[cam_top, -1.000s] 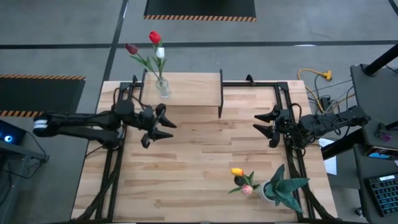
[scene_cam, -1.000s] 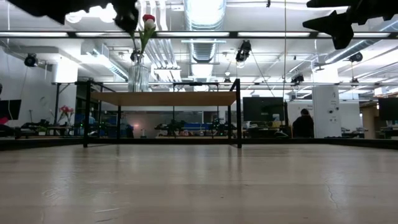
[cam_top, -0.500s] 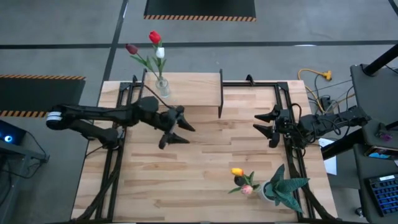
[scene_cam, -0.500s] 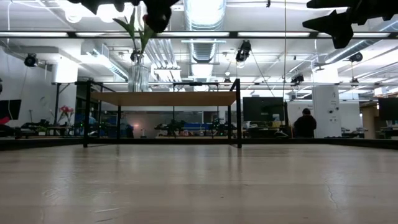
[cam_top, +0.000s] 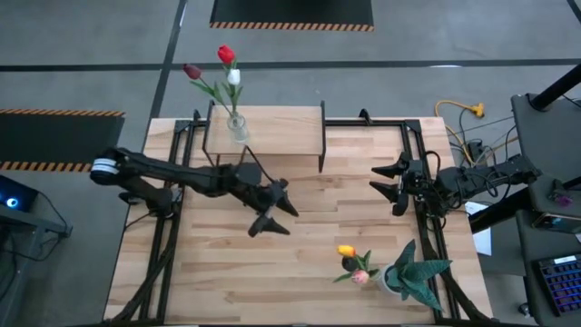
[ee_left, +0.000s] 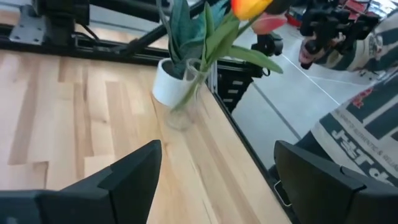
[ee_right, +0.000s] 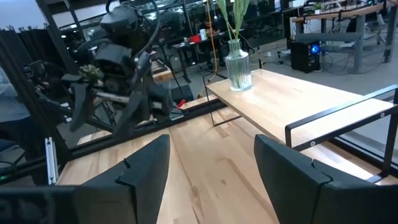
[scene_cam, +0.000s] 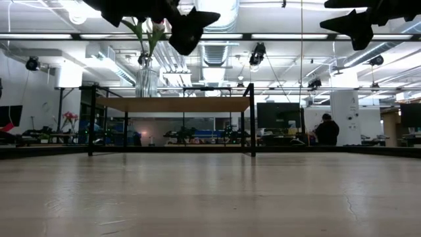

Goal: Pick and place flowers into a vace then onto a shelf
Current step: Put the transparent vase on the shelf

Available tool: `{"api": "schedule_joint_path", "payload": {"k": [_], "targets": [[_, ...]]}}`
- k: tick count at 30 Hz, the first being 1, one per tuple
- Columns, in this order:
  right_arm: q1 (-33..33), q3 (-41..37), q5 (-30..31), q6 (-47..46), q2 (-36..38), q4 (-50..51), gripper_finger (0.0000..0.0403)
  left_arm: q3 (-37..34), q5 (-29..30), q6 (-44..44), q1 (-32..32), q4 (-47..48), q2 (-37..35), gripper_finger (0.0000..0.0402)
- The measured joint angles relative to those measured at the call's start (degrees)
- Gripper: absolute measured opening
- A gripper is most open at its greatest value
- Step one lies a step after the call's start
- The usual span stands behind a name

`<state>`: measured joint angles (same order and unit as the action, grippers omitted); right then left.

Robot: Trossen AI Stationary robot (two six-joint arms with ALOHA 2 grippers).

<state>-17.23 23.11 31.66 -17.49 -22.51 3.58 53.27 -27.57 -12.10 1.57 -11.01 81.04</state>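
A clear glass vase (cam_top: 237,128) holding red, maroon and white tulips (cam_top: 224,68) stands on the shelf's plank top (cam_top: 277,127), near its left end. It also shows in the right wrist view as the vase (ee_right: 237,68). A second glass vase (ee_left: 185,102) with orange, dark and pink tulips (cam_top: 352,263) stands on the table near the near-right corner. My left gripper (cam_top: 272,212) hovers open above mid-table, left of and beyond that second vase. My right gripper (cam_top: 388,184) is open and waits high at the table's right side.
A spiky green plant in a white pot (cam_top: 410,275) stands right beside the second vase, touching or nearly so. The shelf (scene_cam: 174,104) stands at the table's far edge on thin black legs. Black rails run along the table's left and right edges (cam_top: 427,227).
My left arm has reached out from the table's left side, sweeping toward the right and near edges, toward the second vase of tulips. Its fingers have stayed open. The vases and flowers have not moved.
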Motion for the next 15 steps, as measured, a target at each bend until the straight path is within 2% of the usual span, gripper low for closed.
{"api": "schedule_joint_path", "payload": {"k": [4, 10, 15], "targets": [[0.0, 0.0, 0.0, 0.2, 0.1, -0.8, 0.0224, 0.2, 0.2, -0.2, 1.1, -2.7, 2.7, 0.0293], [0.0, 0.0, -0.2, 2.3, 1.2, -6.3, 0.0224, 0.2, 0.7, -2.0, 2.8, -12.0, 7.7, 0.0293], [0.0, 0.5, -0.1, 2.7, 2.4, -5.9, 0.0224, 0.2, 0.9, -2.0, 2.9, -12.1, 11.1, 0.0293]]}}
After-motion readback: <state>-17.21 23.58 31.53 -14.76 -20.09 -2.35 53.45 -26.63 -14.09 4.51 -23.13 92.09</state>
